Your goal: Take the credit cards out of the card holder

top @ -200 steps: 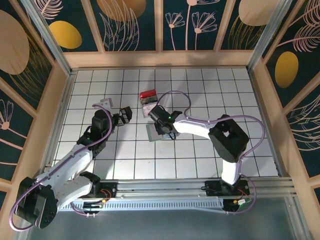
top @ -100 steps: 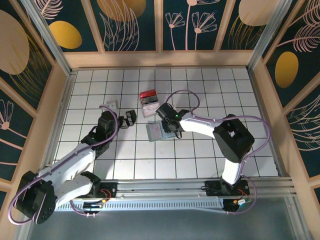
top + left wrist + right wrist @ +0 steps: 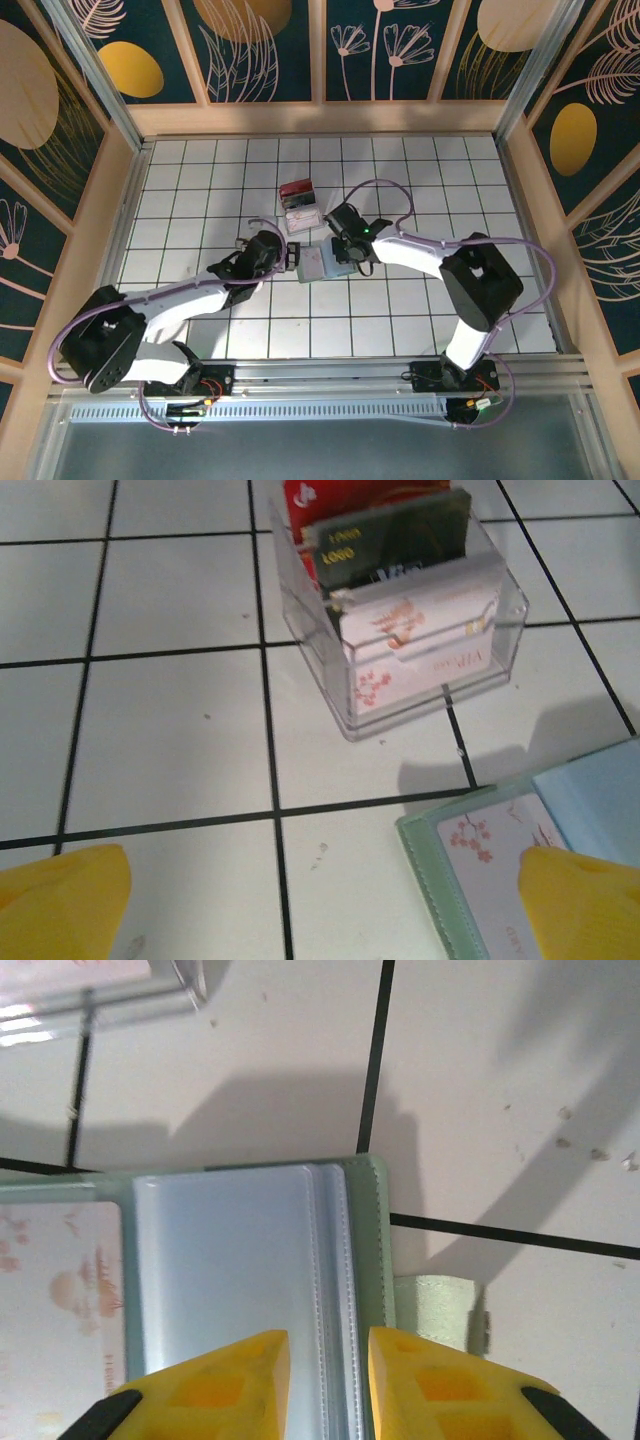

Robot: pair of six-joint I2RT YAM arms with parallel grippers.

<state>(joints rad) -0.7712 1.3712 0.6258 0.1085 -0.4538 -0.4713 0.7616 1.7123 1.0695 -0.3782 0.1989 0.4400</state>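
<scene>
Top view, card holder: the card holder (image 3: 318, 263) lies open on the tiles (image 3: 400, 310), between the two grippers and just in front of the clear box (image 3: 298, 212) of cards.
Top view, left gripper: the left gripper (image 3: 287, 255) sits at the holder's left edge, jaws spread wide and empty.
Top view, right gripper: the right gripper (image 3: 345, 252) is low over the holder's right leaf.
Left wrist, scene: we see yellow fingertips (image 3: 60, 900) far apart, holding nothing. A floral card (image 3: 490, 865) sits in the green-edged leaf, with the box beyond it.
Left wrist, advice: we would press this leaf flat first, because a soft holder will slide or lift when a card is pulled.
Right wrist, scene: the fingers (image 3: 210, 1385) stand close together, with a thin gap over the stitched seam of the blue-grey leaf. We cannot tell whether they pinch it.
Right wrist, advice: we judge the step to be getting a grip. We would take hold of a card edge only, not the pocket fabric, and draw it out low and slow along the pocket.
Risk: if the seam is pinched, the whole holder comes up.
</scene>
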